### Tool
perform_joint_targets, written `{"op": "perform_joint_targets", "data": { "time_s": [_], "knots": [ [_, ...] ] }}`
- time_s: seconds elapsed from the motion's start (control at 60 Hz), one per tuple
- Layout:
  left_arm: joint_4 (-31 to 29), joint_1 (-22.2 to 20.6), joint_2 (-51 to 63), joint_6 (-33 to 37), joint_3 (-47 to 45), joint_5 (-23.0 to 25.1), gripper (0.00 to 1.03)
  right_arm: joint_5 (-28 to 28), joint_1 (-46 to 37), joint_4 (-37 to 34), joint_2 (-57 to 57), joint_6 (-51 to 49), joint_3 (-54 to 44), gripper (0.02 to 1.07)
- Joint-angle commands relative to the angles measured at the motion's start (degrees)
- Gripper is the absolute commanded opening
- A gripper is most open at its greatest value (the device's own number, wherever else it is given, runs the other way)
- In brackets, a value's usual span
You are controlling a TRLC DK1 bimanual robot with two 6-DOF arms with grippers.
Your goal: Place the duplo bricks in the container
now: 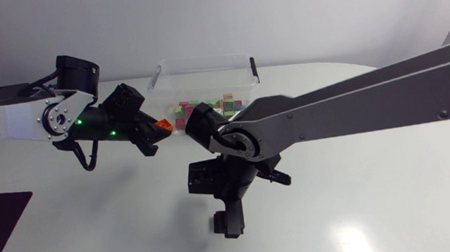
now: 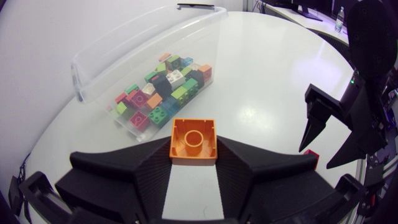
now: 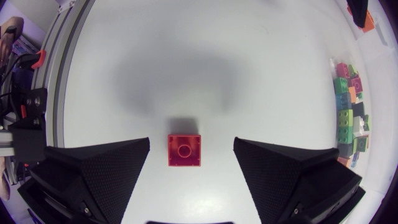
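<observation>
On white table [image 1: 379, 210]: clear container [image 1: 203, 61], red brick [image 3: 184, 150].

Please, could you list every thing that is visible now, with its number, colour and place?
container: one, clear plastic, at the table's far side.
bricks in the container: many, mixed colours, piled inside.
orange brick: one, orange, between the left tool's fingers.
red brick: one, red, on the table between the right tool's open fingers, touching neither.
table: one, white.
left tool: one, black, shut on the orange brick.
right tool: one, black, open, over the red brick.
</observation>
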Motion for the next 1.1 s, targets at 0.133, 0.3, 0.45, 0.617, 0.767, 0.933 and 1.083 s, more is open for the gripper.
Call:
{"op": "perform_joint_targets", "data": {
  "time_s": [0.133, 0.3, 0.45, 0.617, 0.767, 0.933, 1.083],
  "knots": [
    [-3.79, 0.61, -2.21, 1.92, 6.04, 0.34, 0.33, 0.55, 0.53, 1.36, 3.54, 1.48, -1.97, 0.99],
    [-5.90, 0.70, -1.33, 1.92, 10.09, 0.34, 0.33, 0.81, 0.71, 1.36, 3.98, 1.56, -1.79, 0.96],
    [-7.22, 0.61, 1.04, 1.92, 14.13, 0.34, 0.33, 1.78, 1.15, 0.22, 4.77, 1.65, -1.00, 0.92],
    [-8.71, 0.61, 4.03, 2.01, 18.17, 0.34, 0.33, 3.19, 2.55, -0.31, 6.88, 1.65, -0.74, 0.83],
    [-8.89, 0.61, 5.88, 2.01, 20.11, 0.34, 0.33, 4.06, 3.96, -0.31, 8.55, 2.00, 0.76, 0.70],
    [-9.76, 0.61, 7.81, 2.01, 22.83, 0.34, 0.33, 4.86, 4.84, -1.89, 9.61, 2.09, 2.86, 0.60],
    [-9.76, 0.61, 8.16, 2.19, 23.36, 0.34, 0.33, 5.56, 3.96, -2.86, 8.55, 2.35, 3.66, 0.52]
  ]
}}
